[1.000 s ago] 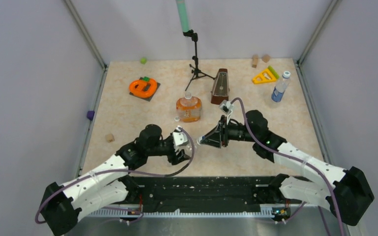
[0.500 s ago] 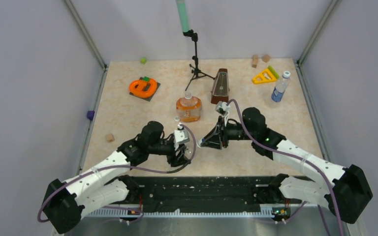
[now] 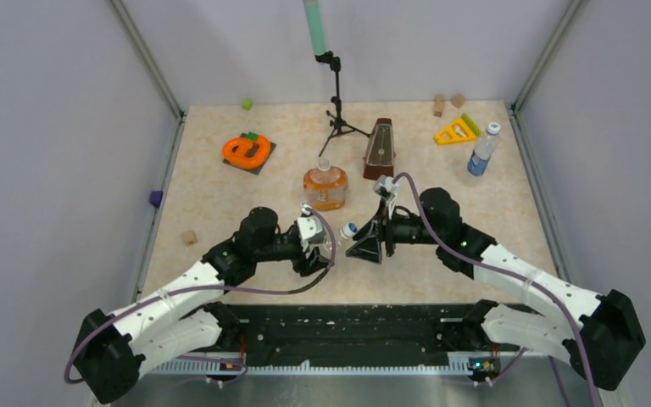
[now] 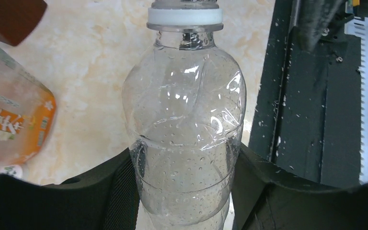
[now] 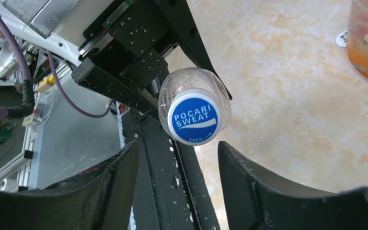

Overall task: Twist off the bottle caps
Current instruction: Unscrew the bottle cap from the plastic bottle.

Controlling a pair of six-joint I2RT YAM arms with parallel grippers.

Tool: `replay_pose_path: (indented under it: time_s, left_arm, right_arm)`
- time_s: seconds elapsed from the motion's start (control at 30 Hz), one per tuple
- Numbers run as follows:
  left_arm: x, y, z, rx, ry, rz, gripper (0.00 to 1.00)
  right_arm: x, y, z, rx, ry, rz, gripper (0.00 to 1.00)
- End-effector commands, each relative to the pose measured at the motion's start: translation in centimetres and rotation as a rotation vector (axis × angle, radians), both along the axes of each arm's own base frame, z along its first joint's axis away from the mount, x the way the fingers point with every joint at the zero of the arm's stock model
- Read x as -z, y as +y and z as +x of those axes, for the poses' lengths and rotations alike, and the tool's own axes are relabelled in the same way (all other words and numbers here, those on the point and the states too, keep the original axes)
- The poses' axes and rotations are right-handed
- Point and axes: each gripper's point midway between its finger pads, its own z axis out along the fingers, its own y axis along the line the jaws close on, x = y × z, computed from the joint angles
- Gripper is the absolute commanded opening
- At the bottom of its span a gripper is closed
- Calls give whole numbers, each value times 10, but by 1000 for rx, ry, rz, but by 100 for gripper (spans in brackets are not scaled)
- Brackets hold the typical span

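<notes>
Beige tabletop (image 3: pixel 220 203), clear bottle (image 4: pixel 184 143) empty, orange-liquid bottle (image 3: pixel 325 188)

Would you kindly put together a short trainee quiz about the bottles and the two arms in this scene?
1. Fill in the blank: the right end effector has its jaws ___ near the blue cap.
2. True or false: the blue cap is still on the clear bottle.
3. Which one grips the clear bottle?
A. the left end effector
B. the right end effector
C. neither

Key: 1 open; 2 true; 3 A.
</notes>
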Motion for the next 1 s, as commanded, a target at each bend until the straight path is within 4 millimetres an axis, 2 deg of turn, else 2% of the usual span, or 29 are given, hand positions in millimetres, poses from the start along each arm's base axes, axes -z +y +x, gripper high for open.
replay_pose_path:
  time_s: [0.0,0.13,0.47,0.6,0.77,0.83,0.97]
  left_arm:
    - [-33,-9,22,-37,-135,-86,0]
    - [-33,-4,23,-55,-171,-87,0]
    - [-23,9,45,-226,-404,50,0]
    - [-24,13,51,-299,-513,127,0]
    - [-24,16,52,-317,-582,125,0]
    - [-21,18,51,-311,-596,142,0]
    - [-17,18,48,-286,-620,167,0]
  right_arm:
    - [-15,-5,0,71,-17,32,63]
    - [-25,-8,-4,86,-14,99,69]
    - [-35,-18,7,270,130,250,70]
    - [-52,-25,2,299,201,402,70]
    - [-43,-37,18,459,305,387,68]
    - [-42,-37,17,459,325,396,63]
    - [-43,-34,19,456,362,449,63]
